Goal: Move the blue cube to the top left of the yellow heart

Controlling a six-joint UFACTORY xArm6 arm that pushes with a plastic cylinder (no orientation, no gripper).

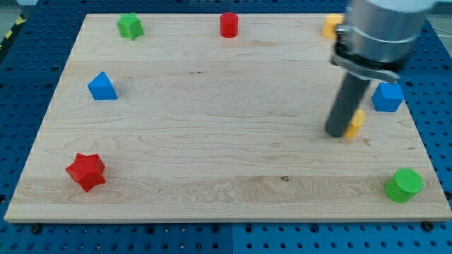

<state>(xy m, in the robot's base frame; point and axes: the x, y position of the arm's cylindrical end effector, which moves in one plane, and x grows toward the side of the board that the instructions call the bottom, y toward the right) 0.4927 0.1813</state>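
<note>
Wide wooden surface (212, 134), pale and smooth, with small blocks spread mostly along its edges. No hand on this arm — nothing to release or clench, only a dark rod ending in my tip (337, 134), near the right edge and about halfway down.

Blue cube (388, 97) close to the right edge, just right of the rod and a little higher. Probably light, stiff plastic that slides easily on the smooth wood; likely to turn if pushed off-centre. No grasping possible — best to press flat on the middle of one side face.

Yellow block (356, 122), presumably the heart, just beside my tip on its right, perhaps touching. Mostly hidden behind the rod, so shape not readable. Second yellow block (330, 25) at the top edge, half covered by the arm's grey body — shape also unclear, so some doubt about which is the heart.

Others, well apart: green cylinder (404, 185) in the bottom right corner, red star (86, 171) bottom left, blue triangular block (102, 87) near the left edge, green star-like block (130, 26) and red cylinder (229, 25) along the top edge.
</note>
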